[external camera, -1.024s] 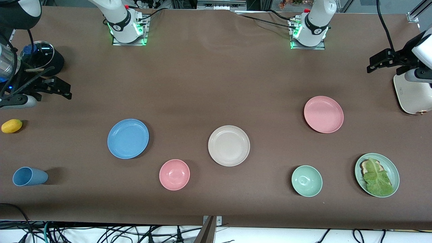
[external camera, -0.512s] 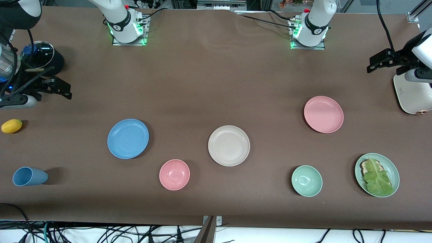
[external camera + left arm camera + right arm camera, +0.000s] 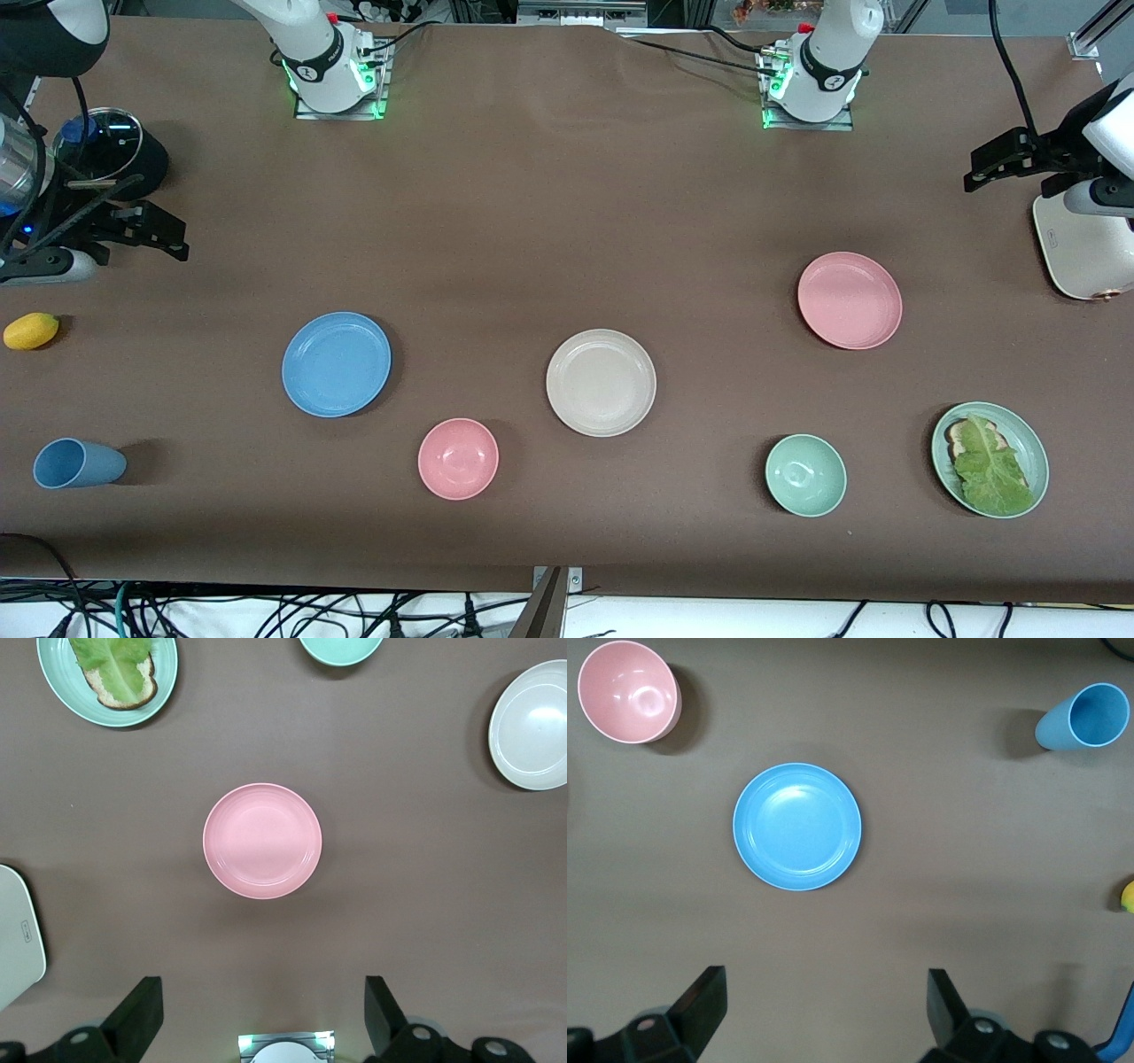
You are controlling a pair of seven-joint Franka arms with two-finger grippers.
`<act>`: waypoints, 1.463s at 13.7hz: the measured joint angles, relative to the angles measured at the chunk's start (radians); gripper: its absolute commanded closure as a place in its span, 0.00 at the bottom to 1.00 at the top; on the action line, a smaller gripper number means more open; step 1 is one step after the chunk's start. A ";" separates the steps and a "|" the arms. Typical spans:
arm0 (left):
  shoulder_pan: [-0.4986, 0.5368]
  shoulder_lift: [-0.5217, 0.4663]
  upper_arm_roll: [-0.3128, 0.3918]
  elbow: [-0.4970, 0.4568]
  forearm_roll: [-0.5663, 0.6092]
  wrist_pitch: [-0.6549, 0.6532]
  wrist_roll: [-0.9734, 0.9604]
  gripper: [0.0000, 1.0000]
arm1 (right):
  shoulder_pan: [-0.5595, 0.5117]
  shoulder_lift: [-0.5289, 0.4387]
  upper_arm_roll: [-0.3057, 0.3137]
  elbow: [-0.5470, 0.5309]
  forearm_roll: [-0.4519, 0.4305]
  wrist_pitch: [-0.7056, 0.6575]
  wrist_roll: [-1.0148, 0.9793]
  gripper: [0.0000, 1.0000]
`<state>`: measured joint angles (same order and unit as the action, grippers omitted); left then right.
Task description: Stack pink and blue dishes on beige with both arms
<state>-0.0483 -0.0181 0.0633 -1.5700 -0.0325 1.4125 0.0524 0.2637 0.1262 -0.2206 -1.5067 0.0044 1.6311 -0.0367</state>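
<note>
The beige plate point(image 3: 601, 382) lies bare near the middle of the brown table point(image 3: 567, 195), with the blue plate point(image 3: 336, 363) well apart from it toward the right arm's end and the pink plate point(image 3: 850, 299) toward the left arm's end, a little farther from the front camera; nothing is stacked on any of the three. The front view shows the whole spread and of the arms the bases, some upper links and the fingers. The wrist views show those closer: the left gripper point(image 3: 264, 1019) hangs high over the table beside the pink plate point(image 3: 262, 841), fingers spread wide and holding nothing, and the right gripper point(image 3: 826, 1014) hangs likewise beside the blue plate point(image 3: 797, 826), also wide and empty. Smaller things: a mint plate carrying lettuce on bread point(image 3: 990, 459), a mint-green bowl point(image 3: 805, 475), a pink bowl point(image 3: 458, 458) (deeper than the plates), a blue cup point(image 3: 78, 463) on its side, and a yellow fruit point(image 3: 31, 330).
</note>
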 measured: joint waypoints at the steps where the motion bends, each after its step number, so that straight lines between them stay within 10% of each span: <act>1: 0.000 0.001 0.000 0.002 0.000 0.001 0.000 0.00 | 0.000 0.000 0.000 0.000 0.000 0.000 0.000 0.00; 20: 0.000 0.013 0.000 0.017 0.000 0.002 0.009 0.00 | 0.000 0.000 -0.001 0.000 0.000 0.000 0.000 0.00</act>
<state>-0.0483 -0.0048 0.0633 -1.5531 -0.0325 1.4143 0.0617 0.2635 0.1262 -0.2211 -1.5068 0.0044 1.6310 -0.0367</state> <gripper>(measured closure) 0.000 0.000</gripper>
